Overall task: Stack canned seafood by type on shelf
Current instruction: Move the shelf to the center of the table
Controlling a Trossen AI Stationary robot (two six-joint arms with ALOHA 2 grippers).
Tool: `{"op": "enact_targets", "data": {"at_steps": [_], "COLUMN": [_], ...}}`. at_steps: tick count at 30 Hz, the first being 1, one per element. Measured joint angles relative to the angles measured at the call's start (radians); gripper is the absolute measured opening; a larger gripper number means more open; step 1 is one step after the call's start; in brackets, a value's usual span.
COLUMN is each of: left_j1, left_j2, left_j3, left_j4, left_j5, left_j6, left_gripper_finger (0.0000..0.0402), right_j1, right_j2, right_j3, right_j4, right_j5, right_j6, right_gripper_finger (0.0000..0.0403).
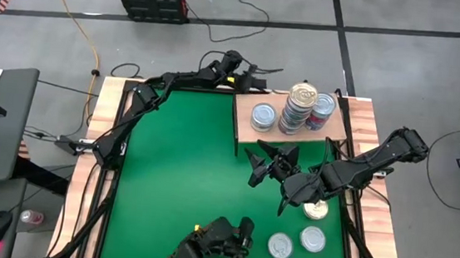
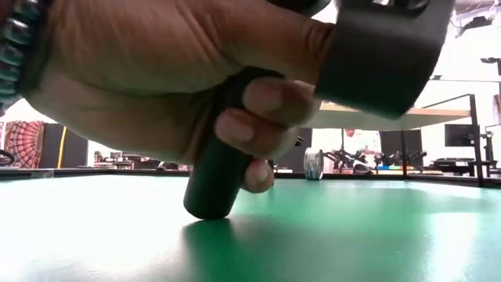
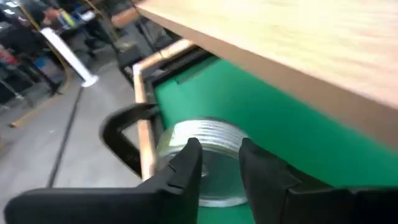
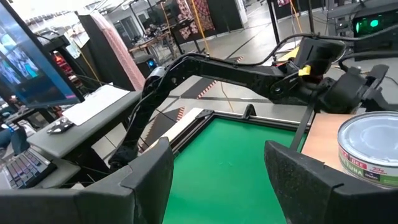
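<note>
The small light-wood shelf on thin black legs (image 1: 293,122) stands at the far right of the green table (image 1: 177,166), its long axis running across the table's width. On it flat round silver-lidded tins (image 1: 264,115) lie lid-up, one single and two stacks beside it. Three more tins (image 1: 281,246) sit on the mat at the near right.

The left gripper (image 3: 217,168) reaches to the shelf's far edge with its dark fingers short of a ribbed silver tin (image 3: 202,140). The right gripper (image 4: 217,171) hovers just in front of the shelf, fingers spread wide and empty.

A person's hand (image 2: 180,86) fills the low view.
</note>
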Motion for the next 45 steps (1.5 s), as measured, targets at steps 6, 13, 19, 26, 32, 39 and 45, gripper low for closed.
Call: {"op": "enact_targets", "data": {"at_steps": [6,13,19,26,32,39,45], "left_j1": [0.011,0.026,-0.003,-0.032,-0.085,-0.103,-0.115], "left_j2": [0.002,0.001,0.004,0.011,0.04,0.056,0.047], "left_j3": [-0.001,-0.001,0.002,0.001,-0.001,-0.001,0.002], "left_j4": [0.076,0.102,0.205,0.244,0.261,0.265,0.115], "left_j5": [-0.109,-0.243,-0.543,-0.623,-0.717,-0.781,-0.569], "left_j6": [-0.17,-0.342,-0.385,-0.404,-0.269,-0.191,-0.003], "left_gripper_finger": [0.0077,0.0085,0.0086,0.0086,0.0084,0.0071,0.0062], "right_j1": [-0.014,-0.014,-0.014,-0.014,-0.013,-0.012,0.001], "right_j2": [0.0,0.0,0.0,0.0,0.0,0.0,0.0], "right_j3": [0.0,0.0,0.0,0.0,0.0,0.0,0.0], "right_j4": [-0.001,-0.001,-0.001,0.006,0.015,0.034,0.041], "right_j5": [0.0,0.0,0.0,0.0,0.0,-0.001,0.0], "right_j6": [0.001,0.006,0.006,0.002,0.0,-0.002,-0.005], "right_gripper_finger": [0.0276,0.0276,0.0276,0.0276,0.0276,0.0276,0.0276]}}
